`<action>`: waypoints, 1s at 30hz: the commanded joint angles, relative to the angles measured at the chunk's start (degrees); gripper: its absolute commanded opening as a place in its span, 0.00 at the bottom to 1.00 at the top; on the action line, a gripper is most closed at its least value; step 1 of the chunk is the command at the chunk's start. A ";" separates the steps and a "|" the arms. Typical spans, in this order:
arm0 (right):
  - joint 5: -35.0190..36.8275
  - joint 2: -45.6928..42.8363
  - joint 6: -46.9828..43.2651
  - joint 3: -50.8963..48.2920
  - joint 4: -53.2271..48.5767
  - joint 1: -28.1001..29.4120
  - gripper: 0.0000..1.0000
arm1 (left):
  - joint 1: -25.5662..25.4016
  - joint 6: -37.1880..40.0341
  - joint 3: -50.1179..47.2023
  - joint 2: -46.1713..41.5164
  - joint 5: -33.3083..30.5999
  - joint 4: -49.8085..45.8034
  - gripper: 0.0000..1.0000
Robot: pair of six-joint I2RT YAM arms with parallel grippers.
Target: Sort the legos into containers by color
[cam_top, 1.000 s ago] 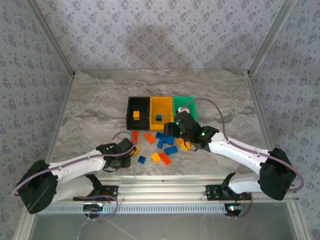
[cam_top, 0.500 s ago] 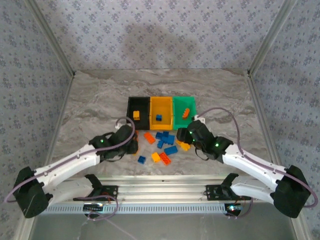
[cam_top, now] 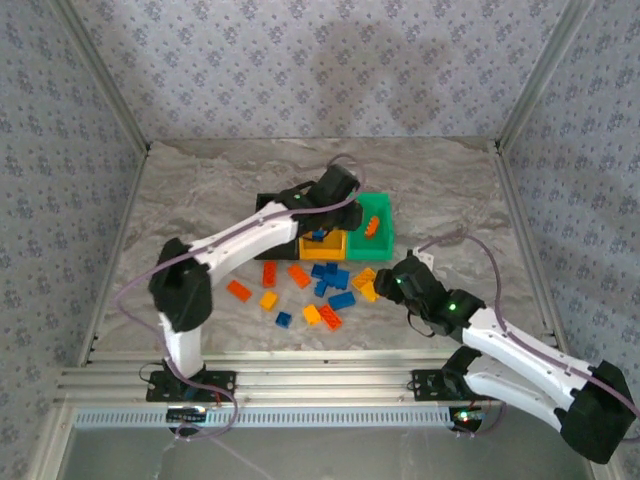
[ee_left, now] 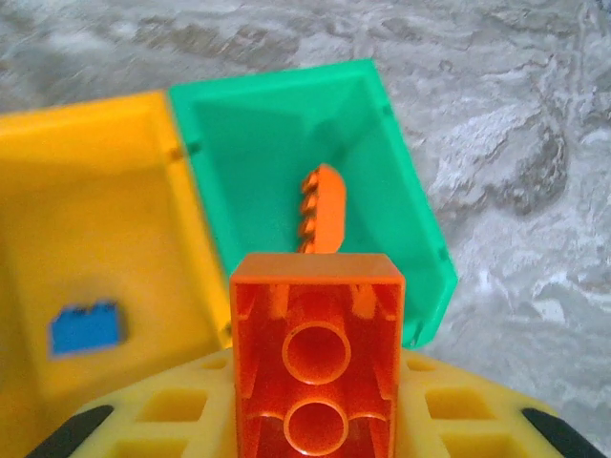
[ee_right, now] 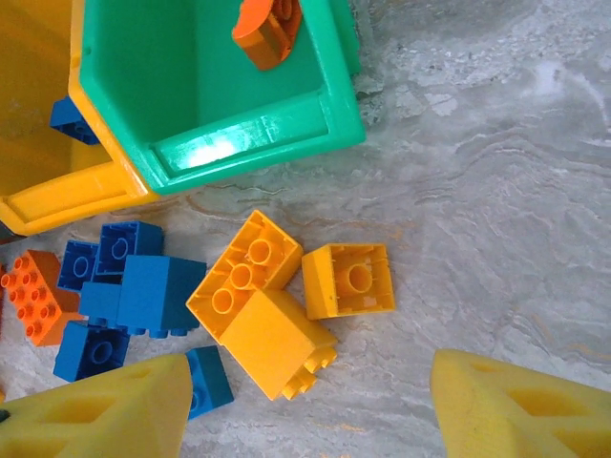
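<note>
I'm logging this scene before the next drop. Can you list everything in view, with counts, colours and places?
black bin: 1, left of the row, inside hidden by the arm
yellow-orange bin: 1, middle
green bin: 1, right
blue brick: 1, in the yellow-orange bin
red-orange brick: 1, in the green bin
loose bricks: 4 red-orange, 5 yellow-orange, about 6 blue, on the table in front of the bins
table: 1, grey marbled
left gripper: shut on a red-orange held brick above the bins
right gripper: open, near the loose yellow-orange ones
</note>
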 commanded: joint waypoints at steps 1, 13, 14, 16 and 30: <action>1.88 -1.80 1.95 -1.41 -3.34 -0.35 0.69 | -0.39 3.48 9.13 5.92 1.89 -4.77 0.29; 1.73 -3.28 2.35 -1.46 -4.85 -0.64 0.69 | -0.53 3.07 29.54 22.87 3.76 -12.82 0.39; 1.82 -3.57 2.44 -1.51 -4.89 -0.67 0.69 | -0.52 2.90 30.05 23.18 3.84 -12.90 0.44; 1.79 -3.96 2.56 -1.61 -5.08 -0.83 0.69 | -0.71 2.79 30.64 23.21 3.98 -12.78 0.52; -0.13 -3.36 0.13 -0.42 -1.24 -1.80 0.70 | -0.85 -2.37 -1.46 -4.15 1.56 3.30 0.76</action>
